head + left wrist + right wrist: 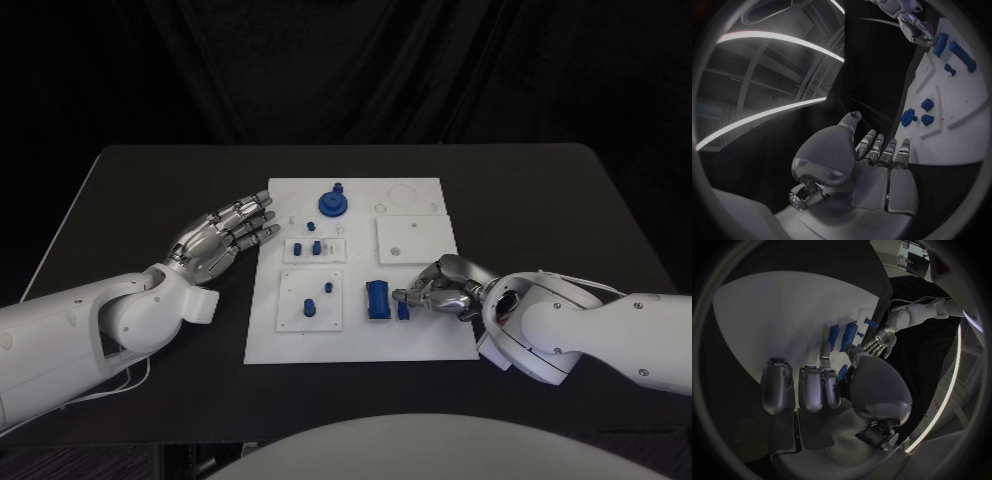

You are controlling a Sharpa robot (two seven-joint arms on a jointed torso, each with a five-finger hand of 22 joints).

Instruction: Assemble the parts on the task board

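Nearest on the task board [433, 345], right hand [440, 290] curled down beside a long blue block [375, 299], a small blue part [402, 309] at its fingers [420, 297]; whether pinched, cannot tell. Probably seating that piece; next calls for letting go and drawing the hand back. Left of the board, above the bench [144, 190], left hand [224, 238] spread, holding nothing. Counted on the board: two pegs beside the block, two small blocks mid-board, one round knob [333, 203] farthest.

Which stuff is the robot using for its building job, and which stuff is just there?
For the job:
white plastic task board
small blue plastic parts
silver right hand, at a blue part
silver left hand, holding nothing

Just there:
black table
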